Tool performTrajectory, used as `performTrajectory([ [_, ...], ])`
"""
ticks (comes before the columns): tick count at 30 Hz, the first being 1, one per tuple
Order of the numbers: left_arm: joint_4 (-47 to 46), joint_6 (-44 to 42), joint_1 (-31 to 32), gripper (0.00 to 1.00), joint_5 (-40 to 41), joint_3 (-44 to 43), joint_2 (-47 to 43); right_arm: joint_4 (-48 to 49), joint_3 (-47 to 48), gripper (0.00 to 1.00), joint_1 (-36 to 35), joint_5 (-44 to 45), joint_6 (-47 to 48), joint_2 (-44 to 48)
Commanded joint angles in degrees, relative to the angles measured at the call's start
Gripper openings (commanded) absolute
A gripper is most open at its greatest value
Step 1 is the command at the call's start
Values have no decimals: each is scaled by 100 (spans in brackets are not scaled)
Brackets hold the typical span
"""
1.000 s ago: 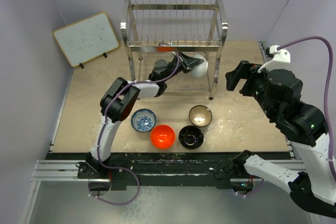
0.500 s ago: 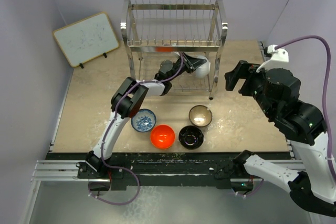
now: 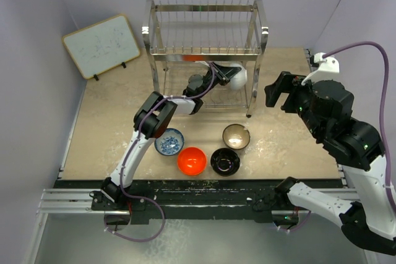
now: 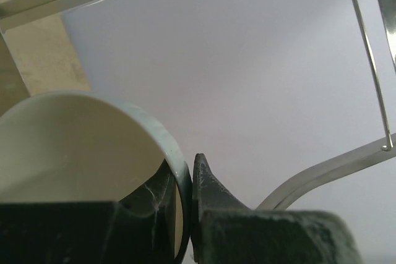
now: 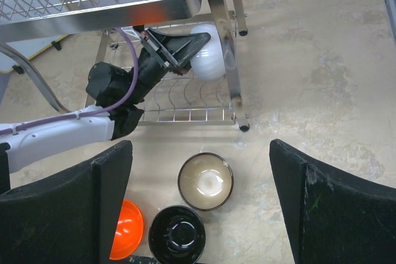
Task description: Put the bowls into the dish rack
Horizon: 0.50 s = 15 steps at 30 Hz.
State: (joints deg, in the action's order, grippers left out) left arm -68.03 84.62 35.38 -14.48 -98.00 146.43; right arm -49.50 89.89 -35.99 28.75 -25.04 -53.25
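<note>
Pinched narrow on the rim of the white bowl [image 4: 74,140] by the left gripper [image 4: 189,174], one finger inside and one outside. Plain only from the left wrist, with bare wall and a few dish rack [image 4: 366,60] wires beyond.

From above, merely a pale round shape under the rack's pronged top tier, at the right end of the lower shelf. From the right wrist, tipped on edge, mouth toward the left gripper, beside the near right leg. Cannot tell whether touching the grid shelf.

Spread wide and holding nothing: right gripper [image 3: 281,93], raised right of the rack.

Upright on the table [image 3: 284,146], nearer than the rack: orange-red bowl [image 3: 192,161], black bowl [image 3: 225,161], tan bowl [image 3: 236,136].

Seen from above only: blue-and-white bowl [image 3: 169,141]. A whiteboard [image 3: 101,44] at far left.
</note>
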Motion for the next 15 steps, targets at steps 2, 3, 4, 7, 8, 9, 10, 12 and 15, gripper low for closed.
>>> performTrajectory([
  [2, -1019, 293, -29, 0, 292, 101, 61, 65, 42, 93, 20, -36, 96, -18],
  [3, -1015, 304, -32, 0, 315, 149, 50, 63, 20, 93, 14, -44, 92, -6],
  [4, -1004, 323, -35, 0, 340, 206, 26, 71, -2, 93, 13, -59, 80, -3],
  [7, -884, 327, -60, 8, 394, 481, -113, 88, -63, 94, 15, -78, 69, 25],
  [8, -793, 315, -70, 11, 378, 555, -172, 91, -86, 94, 13, -73, 71, 35],
  [9, -716, 304, -86, 13, 347, 614, -202, 89, -104, 94, 13, -82, 71, 41],
  [10, -653, 300, -96, 14, 334, 682, -227, 92, -125, 94, 13, -81, 69, 50],
  [12, -513, 354, -103, 14, 332, 812, -269, 93, -161, 94, 17, -101, 56, 67],
  [15, -263, 347, -103, 16, 345, 1016, -374, 75, -180, 94, 13, -109, 35, 95],
])
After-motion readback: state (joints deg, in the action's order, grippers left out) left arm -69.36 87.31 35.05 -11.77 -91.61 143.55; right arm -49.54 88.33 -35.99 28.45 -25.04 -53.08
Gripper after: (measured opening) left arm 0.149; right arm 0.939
